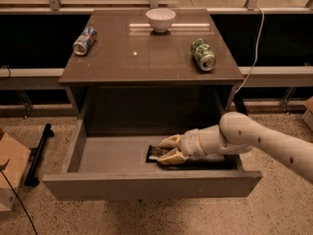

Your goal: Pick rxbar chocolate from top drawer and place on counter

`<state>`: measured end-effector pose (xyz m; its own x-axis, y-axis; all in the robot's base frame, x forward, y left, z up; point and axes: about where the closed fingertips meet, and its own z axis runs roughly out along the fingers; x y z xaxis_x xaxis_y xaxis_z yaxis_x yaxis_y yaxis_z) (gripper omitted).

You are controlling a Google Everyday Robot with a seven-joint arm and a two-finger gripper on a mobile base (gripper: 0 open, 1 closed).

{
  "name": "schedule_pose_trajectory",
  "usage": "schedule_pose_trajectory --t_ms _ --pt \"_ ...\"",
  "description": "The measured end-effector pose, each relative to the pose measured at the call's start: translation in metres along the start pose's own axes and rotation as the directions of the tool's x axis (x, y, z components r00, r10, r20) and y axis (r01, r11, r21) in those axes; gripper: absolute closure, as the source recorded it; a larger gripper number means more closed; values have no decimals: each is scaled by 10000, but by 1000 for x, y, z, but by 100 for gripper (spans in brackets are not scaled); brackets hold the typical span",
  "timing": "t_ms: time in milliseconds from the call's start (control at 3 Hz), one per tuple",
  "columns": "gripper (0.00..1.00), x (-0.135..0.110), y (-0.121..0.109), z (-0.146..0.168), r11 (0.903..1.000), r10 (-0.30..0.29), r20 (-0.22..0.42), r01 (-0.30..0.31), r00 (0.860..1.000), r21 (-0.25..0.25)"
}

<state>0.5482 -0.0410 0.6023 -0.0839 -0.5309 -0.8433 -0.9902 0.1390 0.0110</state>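
The top drawer is pulled out below the brown counter. The rxbar chocolate, a flat black bar with a white patch, lies on the drawer floor right of the middle. My gripper reaches in from the right, low inside the drawer. Its two tan fingers are closing, one on either side of the bar's right part. The bar's left end sticks out to the left of the fingers.
On the counter stand a white bowl at the back, a crushed blue can at the left and a crushed green can at the right. A cardboard box sits on the floor at the left.
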Motion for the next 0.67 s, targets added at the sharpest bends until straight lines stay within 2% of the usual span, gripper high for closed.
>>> schedule_pose_trajectory --t_ms 333,667 --pt "97 0 3 4 9999 64 59 -63 10000 -121" --pt "100 -22 -1 -5 9997 -221 254 224 9994 -134"
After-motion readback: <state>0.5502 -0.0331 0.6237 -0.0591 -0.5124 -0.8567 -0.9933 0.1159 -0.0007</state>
